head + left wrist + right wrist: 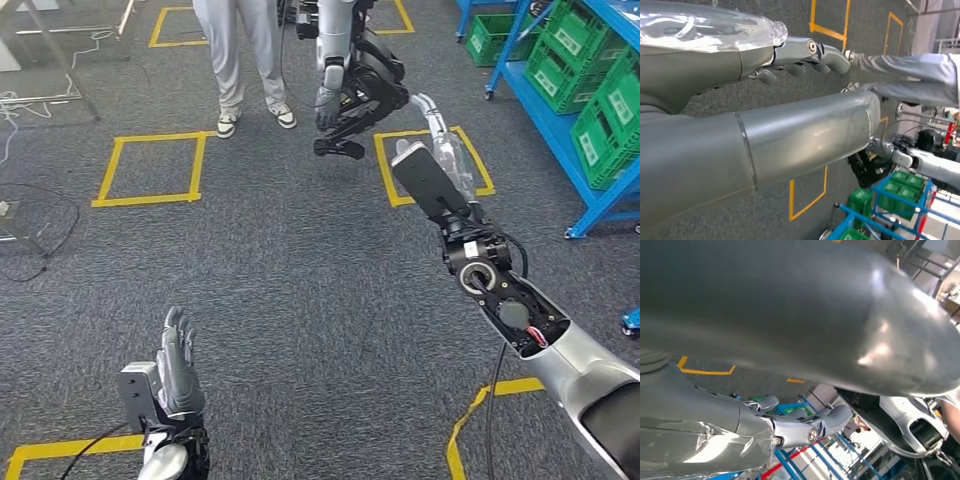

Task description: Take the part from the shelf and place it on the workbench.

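head view has no part that i can pick out: the blue shelf (562, 130) stands at the far right with green bins (596, 90) on its levels, and what lies in them is too small to tell, so the part's place is a guess, likely in one of those bins. no workbench can be made out either

the right hand (441, 140) is stretched forward on a raised arm over the grey carpet (302, 280), short of the shelf and well apart from the bins; its fingers look straight and slightly spread, holding nothing. the right wrist view agrees, showing the right hand's fingers (828, 420) extended with nothing between them and blue shelf bars beyond

the left hand (177, 370) is held up near the robot's body, fingers pointing upward, close together and empty; the left wrist view shows its fingers (817, 57) straight with nothing in them

farther out, yellow tape squares (151, 168) mark the floor, a person (241, 60) in light trousers stands at the top, and a second robot (351, 80) is beside them

i judge the task to be at its very start, the approach to the shelf, nothing picked. the next move calls for turning or stepping right to the shelf, finding the part in a bin, and bringing the right hand down over it before the fingers close
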`<state>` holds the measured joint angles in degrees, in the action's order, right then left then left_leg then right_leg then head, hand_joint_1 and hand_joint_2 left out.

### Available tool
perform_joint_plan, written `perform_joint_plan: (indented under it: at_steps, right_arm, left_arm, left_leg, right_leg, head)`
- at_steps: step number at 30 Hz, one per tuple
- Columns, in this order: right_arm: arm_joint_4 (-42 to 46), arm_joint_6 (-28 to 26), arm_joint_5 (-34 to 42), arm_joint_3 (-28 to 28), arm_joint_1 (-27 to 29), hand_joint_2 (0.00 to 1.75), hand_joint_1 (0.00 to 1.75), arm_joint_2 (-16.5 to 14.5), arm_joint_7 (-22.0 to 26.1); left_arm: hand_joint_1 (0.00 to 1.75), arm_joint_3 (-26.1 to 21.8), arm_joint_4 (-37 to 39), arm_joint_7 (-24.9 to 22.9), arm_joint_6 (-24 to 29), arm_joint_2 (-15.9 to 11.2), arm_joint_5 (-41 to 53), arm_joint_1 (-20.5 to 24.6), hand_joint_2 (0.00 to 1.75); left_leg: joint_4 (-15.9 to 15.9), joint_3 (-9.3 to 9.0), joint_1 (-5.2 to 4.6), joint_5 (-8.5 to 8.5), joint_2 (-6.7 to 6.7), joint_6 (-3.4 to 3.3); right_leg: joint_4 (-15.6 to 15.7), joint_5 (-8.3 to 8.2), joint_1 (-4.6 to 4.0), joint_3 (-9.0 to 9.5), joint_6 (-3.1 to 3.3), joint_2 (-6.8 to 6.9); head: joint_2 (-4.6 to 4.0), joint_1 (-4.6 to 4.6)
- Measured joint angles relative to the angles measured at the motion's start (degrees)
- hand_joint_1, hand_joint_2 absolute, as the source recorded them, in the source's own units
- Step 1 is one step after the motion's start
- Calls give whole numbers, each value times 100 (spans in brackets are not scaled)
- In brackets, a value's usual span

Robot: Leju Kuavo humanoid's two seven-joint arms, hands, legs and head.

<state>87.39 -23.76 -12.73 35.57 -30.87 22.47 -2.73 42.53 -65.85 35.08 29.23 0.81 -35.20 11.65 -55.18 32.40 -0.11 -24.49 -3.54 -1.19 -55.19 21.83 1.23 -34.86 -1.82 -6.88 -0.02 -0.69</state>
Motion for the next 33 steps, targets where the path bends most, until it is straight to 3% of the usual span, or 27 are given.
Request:
perform_joint_plan:
  at_steps: [1,3,5,7,8,9,11,13,14,16,17,19,21,22,23,24,26,28,30,32,33]
  right_arm:
    - [-1,-8,5,5,-2,0,0,2,1]
    - [-1,-33,20,10,-7,0,0,9,8]
    - [-1,-62,30,17,-17,0,0,14,27]
    - [-7,-74,33,28,-9,0,0,13,43]
    - [-13,-74,33,31,-1,0,0,13,46]
    - [-19,-74,33,33,2,0,0,13,49]
    - [-25,-74,33,33,-5,0,0,13,54]
    - [-25,-74,33,31,-16,0,0,13,58]
    - [-25,-74,36,29,-17,0,0,13,62]
    - [-26,-78,43,28,-15,0,0,13,69]
    - [-25,-82,47,27,-15,0,0,13,75]
    - [-20,-92,49,22,-24,0,0,13,85]
    - [-19,-96,49,26,-26,0,0,7,89]
    - [-19,-95,49,29,-24,0,0,3,89]
    - [-20,-95,49,33,-21,0,0,1,87]
    - [-20,-95,49,33,-19,0,0,0,85]
    - [-20,-97,49,29,-17,0,0,0,76]
    - [-17,-102,49,23,-15,0,0,0,68]
    - [-9,-105,49,18,6,0,0,0,62]
    - [1,-109,49,3,57,0,0,5,56]
    - [7,-112,49,-9,83,0,0,10,55]
  left_arm:
    - [0,0,-4,3,11,-2,1,-2,0]
    - [0,0,-11,4,25,0,4,-4,0]
    - [0,0,-15,4,26,0,8,-18,0]
    - [0,0,-16,3,23,-7,7,-50,0]
    - [0,0,-16,2,21,-11,4,-64,0]
    - [0,0,-16,2,19,-15,2,-73,0]
    - [0,0,-16,3,14,-19,-2,-76,0]
    - [0,0,-16,7,11,-23,-9,-74,0]
    - [0,0,-16,12,9,-26,-12,-74,0]
    - [0,0,-16,21,5,-31,-18,-75,0]
    - [0,0,-17,23,3,-31,-20,-72,0]
    - [0,0,-19,23,3,-32,-19,-63,0]
    - [0,0,-20,22,4,-38,-18,-65,0]
    - [0,0,-20,21,3,-45,-18,-73,0]
    - [0,0,-20,20,-3,-51,-17,-82,0]
    - [0,0,-20,15,-12,-57,-15,-88,0]
    - [0,0,-20,-8,-28,-62,-7,-86,0]
    - [0,0,-22,-35,-31,-65,4,-69,0]
    - [0,0,-27,-56,-31,-68,8,-57,0]
    - [0,0,-36,-72,-30,-66,9,-49,0]
    - [0,0,-42,-76,-30,-60,8,-42,0]
  left_leg:
    - [31,-10,-3,19,65,-13]
    - [123,-53,9,70,187,-58]
    - [188,-80,15,105,319,-91]
    - [189,-76,7,102,454,-104]
    - [186,-74,6,97,523,-103]
    - [180,-73,6,90,590,-96]
    - [147,-78,7,59,714,-59]
    - [89,-71,-22,15,813,-3]
    - [67,-68,-37,0,858,21]
    - [53,-73,-45,-13,960,63]
    - [30,-76,-33,-40,941,95]
    - [-244,21,8,-230,712,157]
    - [-964,362,33,-586,446,189]
    - [-1355,569,34,-730,404,191]
    - [-1619,722,33,-787,387,186]
    - [-1666,773,33,-732,379,172]
    - [-1129,549,31,-366,294,114]
    - [-348,192,33,-49,12,43]
    - [-2,34,17,22,-130,13]
    - [63,-1,12,44,3,-5]
    - [115,-28,19,67,74,-22]
  right_leg:
    - [18,-15,12,-13,-39,-44]
    - [-89,72,4,-79,-84,120]
    - [-671,414,-13,-331,-106,452]
    - [-1433,753,-3,-656,-147,596]
    - [-1615,792,9,-723,-165,620]
    - [-1557,719,21,-671,-180,645]
    - [-858,384,38,-276,-198,793]
    - [-194,177,8,75,-158,986]
    - [-56,157,-9,137,-119,1025]
    - [-40,154,-26,117,-24,901]
    - [-38,147,-25,116,7,840]
    - [-24,124,-14,122,70,727]
    - [-22,106,-17,107,117,616]
    - [-23,97,-26,93,134,551]
    - [-23,89,-35,82,145,478]
    - [-23,84,-43,75,152,404]
    - [-23,73,-47,75,150,257]
    - [-26,57,-41,58,122,116]
    - [-20,31,-10,22,64,-17]
    - [4,2,25,-5,-9,-135]
    - [-25,25,16,-29,-35,-68]
  head:
    - [0,3]
    - [0,-22]
    - [-1,-90]
    - [-1,-146]
    - [-1,-167]
    - [-1,-188]
    - [-1,-241]
    - [-1,-282]
    - [-1,-279]
    - [-1,-239]
    - [-1,-221]
    - [-1,-181]
    - [-1,-97]
    - [-1,-62]
    - [-1,-34]
    - [-1,-23]
    - [-1,-13]
    - [-1,-12]
    - [-1,-15]
    - [-1,-14]
    - [-1,-18]
